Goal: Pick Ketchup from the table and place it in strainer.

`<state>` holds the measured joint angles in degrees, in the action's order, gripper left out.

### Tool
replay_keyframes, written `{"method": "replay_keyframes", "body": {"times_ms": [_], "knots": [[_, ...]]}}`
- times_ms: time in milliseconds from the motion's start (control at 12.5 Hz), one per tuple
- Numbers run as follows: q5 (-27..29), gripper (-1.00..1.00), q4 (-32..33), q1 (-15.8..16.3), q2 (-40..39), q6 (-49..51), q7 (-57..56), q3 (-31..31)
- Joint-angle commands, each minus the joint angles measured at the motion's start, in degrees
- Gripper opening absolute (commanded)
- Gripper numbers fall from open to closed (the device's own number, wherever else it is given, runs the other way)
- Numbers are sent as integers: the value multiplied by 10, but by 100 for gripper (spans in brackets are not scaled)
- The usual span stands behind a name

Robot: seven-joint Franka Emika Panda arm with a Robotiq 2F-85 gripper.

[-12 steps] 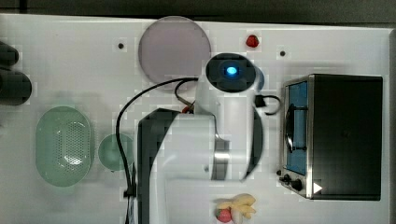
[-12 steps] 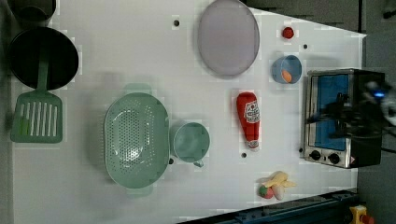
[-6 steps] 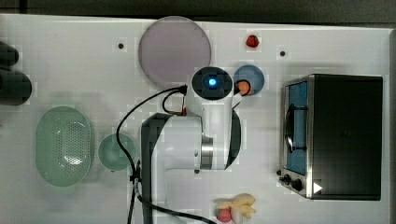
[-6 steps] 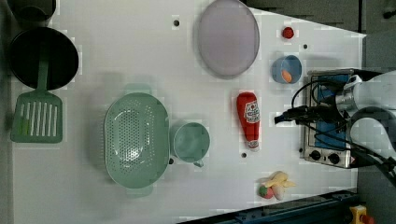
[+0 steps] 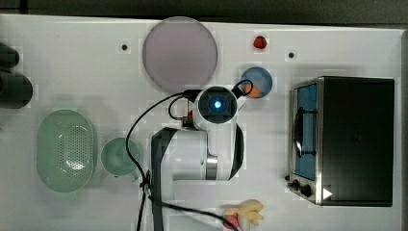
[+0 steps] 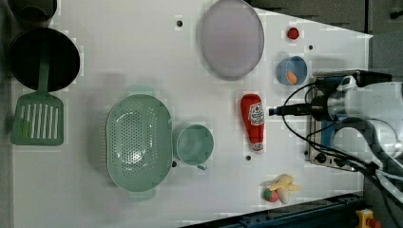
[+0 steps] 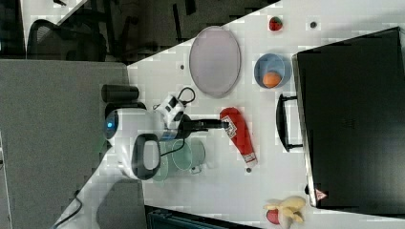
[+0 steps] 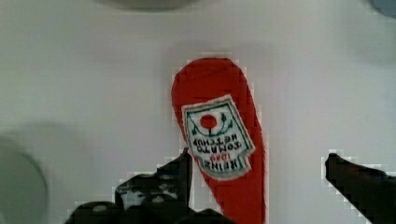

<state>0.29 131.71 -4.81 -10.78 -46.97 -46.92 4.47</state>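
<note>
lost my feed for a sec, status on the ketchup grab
Gripper open, above the ketchup, not gripping. Ketchup lying flat on the table, apart from the strainer. Cup sits between the two.

We note our single arm reaching out level, wrist turned downward. Our gripper (image 8: pixel 257 179) hangs with its two fingers (image 8: pixel 180 172) spread wide apart, gripping nothing between them.
</note>
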Motion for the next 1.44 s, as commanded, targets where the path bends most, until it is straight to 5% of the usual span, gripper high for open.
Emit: {"method": "replay_keyframes", "body": {"times_ms": [80, 640, 720, 880, 960, 1440], "knots": [[-4, 100, 23, 8, -41, -30, -31, 5], [-53, 100, 24, 13, -119, -107, -32, 5], [-53, 92, 24, 13, -123, -113, -32, 6], [-53, 43, 27, 13, -123, -120, -32, 5], [-53, 26, 26, 13, -117, -123, -32, 5], [-52, 26, 22, 14, 29, -47, -27, 12]]}}
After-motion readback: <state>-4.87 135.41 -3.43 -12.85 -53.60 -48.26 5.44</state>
